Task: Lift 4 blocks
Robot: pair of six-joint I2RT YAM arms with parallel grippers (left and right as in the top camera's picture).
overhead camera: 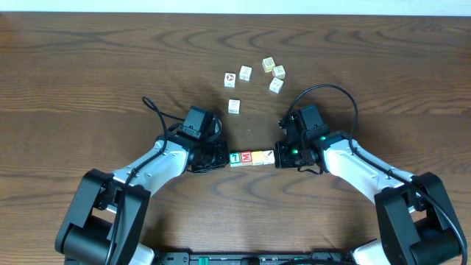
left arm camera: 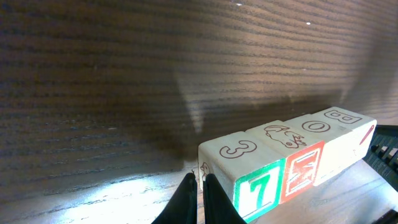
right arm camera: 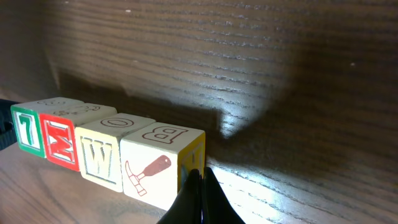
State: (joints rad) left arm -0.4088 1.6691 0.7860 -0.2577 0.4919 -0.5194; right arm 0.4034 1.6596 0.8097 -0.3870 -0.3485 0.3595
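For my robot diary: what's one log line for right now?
four blocks: one row | left gripper: shut, at green block | right gripper: shut, at hammer block | lifted: cannot tell

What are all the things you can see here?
green block: one, green with white 7, row's left end
red block: one, red with white M, beside the green block
yellow block: one, yellow W, third in row
white block: one, white with hammer picture, row's right end
loose cubes: six, cream, scattered beyond the row
table: one, dark brown wood, under everything
left gripper: one, black, shut, at the green block
right gripper: one, black, shut, at the white block
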